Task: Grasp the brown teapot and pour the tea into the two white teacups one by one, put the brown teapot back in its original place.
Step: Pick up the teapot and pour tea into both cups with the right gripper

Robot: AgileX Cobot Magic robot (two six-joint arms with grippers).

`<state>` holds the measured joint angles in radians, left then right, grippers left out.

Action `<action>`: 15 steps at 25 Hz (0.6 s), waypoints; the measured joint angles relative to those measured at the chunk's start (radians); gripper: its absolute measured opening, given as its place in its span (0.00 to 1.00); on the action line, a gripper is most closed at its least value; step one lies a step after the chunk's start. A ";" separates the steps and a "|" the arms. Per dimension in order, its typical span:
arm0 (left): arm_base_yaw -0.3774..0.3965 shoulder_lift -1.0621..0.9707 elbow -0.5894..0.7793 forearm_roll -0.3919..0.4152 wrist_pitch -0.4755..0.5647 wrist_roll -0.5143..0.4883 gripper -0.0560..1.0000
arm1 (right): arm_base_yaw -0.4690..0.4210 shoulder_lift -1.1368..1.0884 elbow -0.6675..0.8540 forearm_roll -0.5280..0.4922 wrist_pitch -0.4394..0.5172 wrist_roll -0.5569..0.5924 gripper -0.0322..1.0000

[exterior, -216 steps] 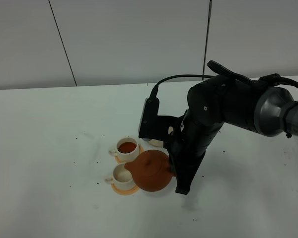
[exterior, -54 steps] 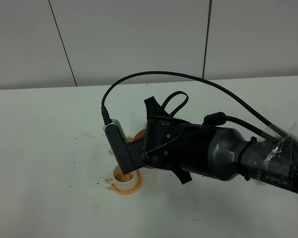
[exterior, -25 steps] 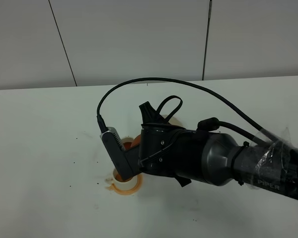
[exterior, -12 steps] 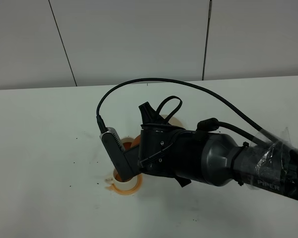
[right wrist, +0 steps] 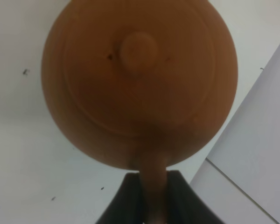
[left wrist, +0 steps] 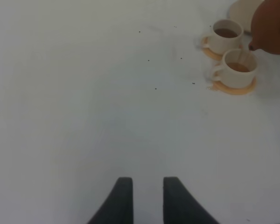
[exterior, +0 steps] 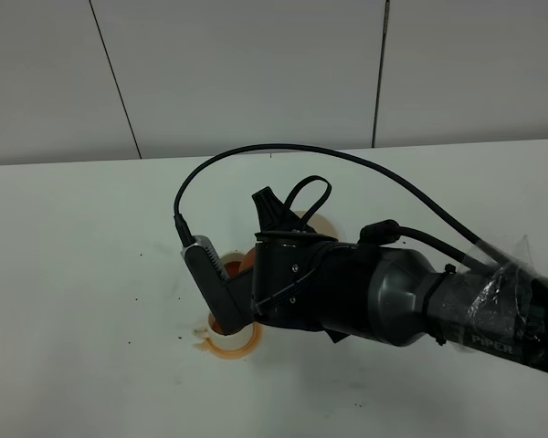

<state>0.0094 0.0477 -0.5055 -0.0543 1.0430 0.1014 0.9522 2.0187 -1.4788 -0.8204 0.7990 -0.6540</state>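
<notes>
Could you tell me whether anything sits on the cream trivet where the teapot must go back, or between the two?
Nothing visible does. The right gripper holds the brown teapot by its handle beside the two white teacups. What shows of the cream trivet is bare, though the arm hides most of it.

The squat, round, reddish-brown clay teapot point(right wrist: 139, 81) with knobbed lid in place is held off the table by its loop handle, beside the cups; only a sliver of it point(exterior: 242, 263) shows from the high camera. The two small cream-white handled teacups point(left wrist: 227, 36) point(left wrist: 236, 68) stand upright and close together on orange round coasters point(left wrist: 233, 87), each holding brown tea. The flat cream-coloured trivet disc point(left wrist: 242, 11) lies bare just beyond the farther cup.
</notes>
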 joint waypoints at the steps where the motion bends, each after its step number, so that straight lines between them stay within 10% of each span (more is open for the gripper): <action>1: 0.000 0.000 0.000 0.000 0.000 0.000 0.27 | 0.000 0.000 0.000 0.000 0.000 0.001 0.12; 15: 0.000 0.000 0.000 0.000 0.000 0.000 0.27 | 0.001 0.000 0.000 -0.001 0.000 0.001 0.12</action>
<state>0.0094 0.0477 -0.5055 -0.0543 1.0430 0.1014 0.9532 2.0187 -1.4788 -0.8216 0.7994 -0.6531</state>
